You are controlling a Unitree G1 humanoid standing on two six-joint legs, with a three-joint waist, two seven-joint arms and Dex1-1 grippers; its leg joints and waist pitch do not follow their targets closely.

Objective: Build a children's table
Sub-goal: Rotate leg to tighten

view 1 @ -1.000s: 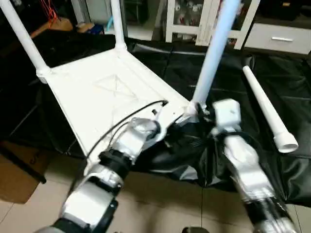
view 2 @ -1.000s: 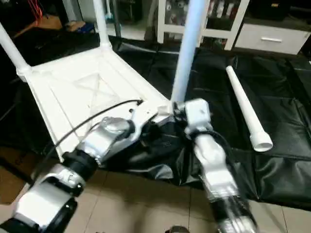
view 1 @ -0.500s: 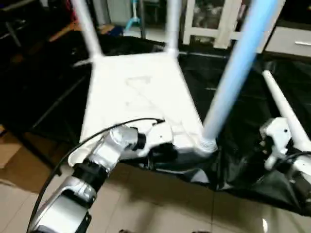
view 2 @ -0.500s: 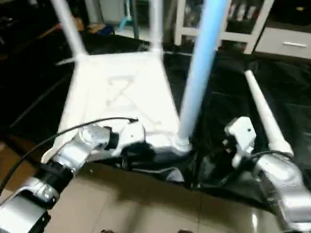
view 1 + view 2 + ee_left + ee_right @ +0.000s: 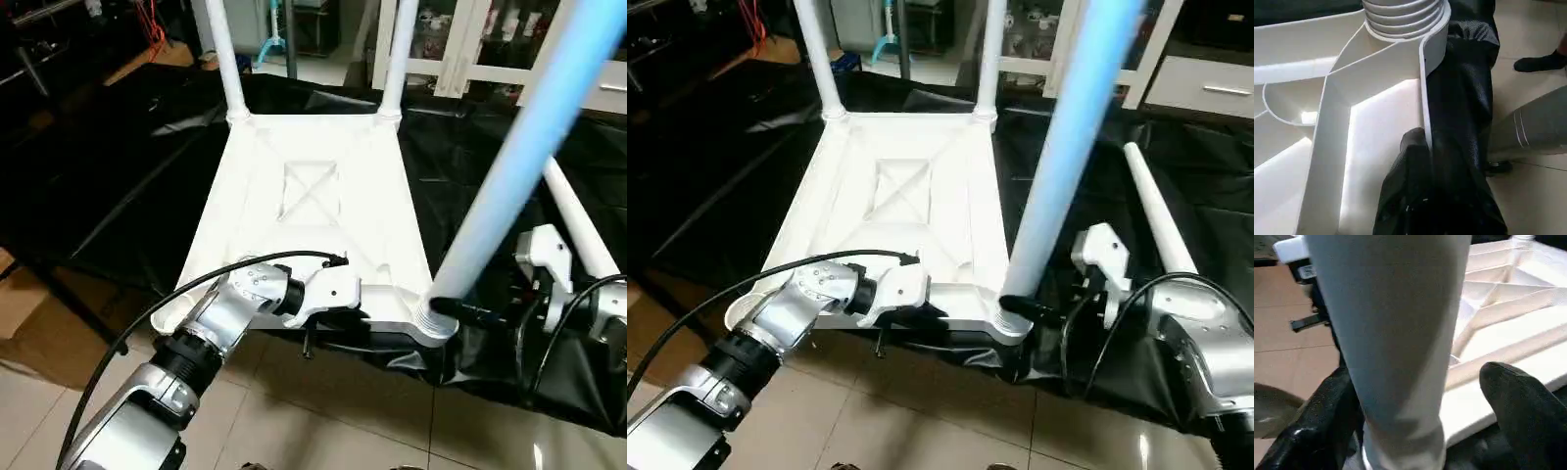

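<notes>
The children's table lies upside down: its white top (image 5: 313,186) shows the X-ribbed underside. Two legs (image 5: 223,59) stand in the far corner sockets. A third leg (image 5: 519,166) stands in the near right socket. My left gripper (image 5: 338,313) is shut on the near rim of the top (image 5: 1422,98), one finger on each side. At the base of the near right leg, my right gripper (image 5: 470,315) stands open with its fingers (image 5: 1518,401) straddling the leg (image 5: 1400,333). A loose leg (image 5: 1156,215) lies on the sheet at the right.
A black sheet (image 5: 118,166) covers a raised work table under the children's table, with bare tiles (image 5: 323,421) in front. A white glass-door cabinet (image 5: 460,49) stands behind. Cardboard (image 5: 29,323) lies at the left. A person's foot (image 5: 1542,61) and trouser leg (image 5: 1533,127) are near the table's corner.
The camera has shifted. My right gripper, which had drawn back to the right half a second ago, has returned to the base of the near right leg. The left gripper stays on the rim.
</notes>
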